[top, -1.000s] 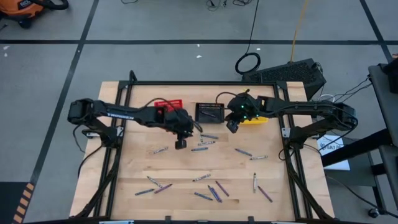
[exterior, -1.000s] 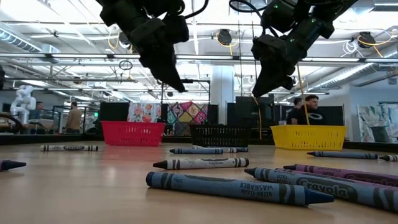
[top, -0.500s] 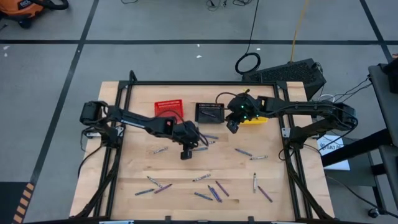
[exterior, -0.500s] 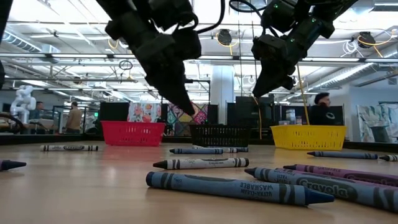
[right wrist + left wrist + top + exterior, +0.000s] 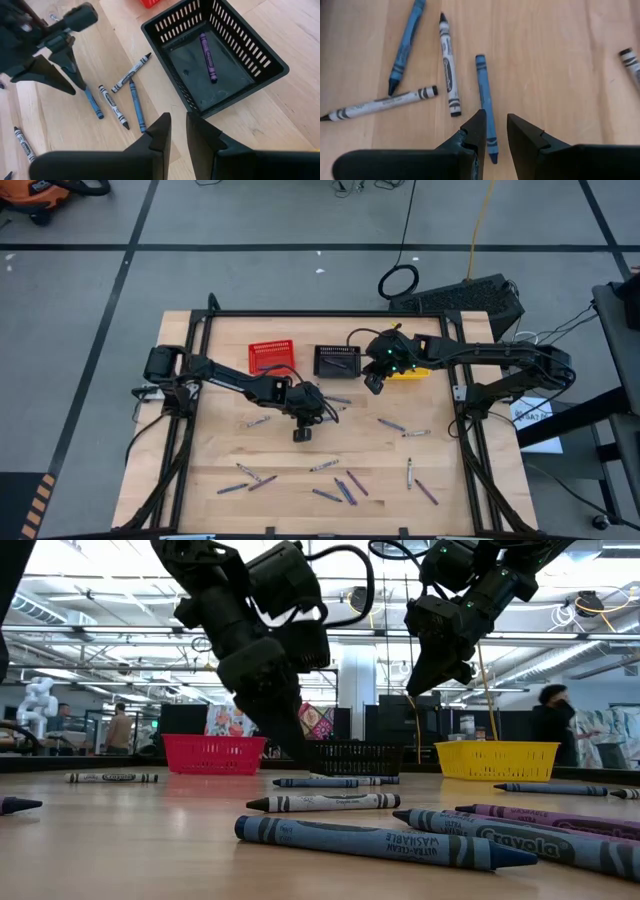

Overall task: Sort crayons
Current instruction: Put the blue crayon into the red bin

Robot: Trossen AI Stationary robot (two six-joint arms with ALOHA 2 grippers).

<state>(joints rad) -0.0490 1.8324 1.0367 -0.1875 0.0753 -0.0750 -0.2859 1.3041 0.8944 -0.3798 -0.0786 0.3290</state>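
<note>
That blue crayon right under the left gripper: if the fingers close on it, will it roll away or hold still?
The blue crayon looks like a round, paper-wrapped stick lying flat on smooth wood, so a nudge from the side would probably roll it. It seems stiff and light, likely easy to lift. The left gripper straddles it with fingers open, which should trap it.

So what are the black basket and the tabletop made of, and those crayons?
The black basket looks like moulded plastic: thin slotted walls with a dull sheen. The tabletop looks like pale wood, with visible grain and plank seams. The crayons appear to be wax sticks in printed paper wrappers, with bare coloured tips.
</note>
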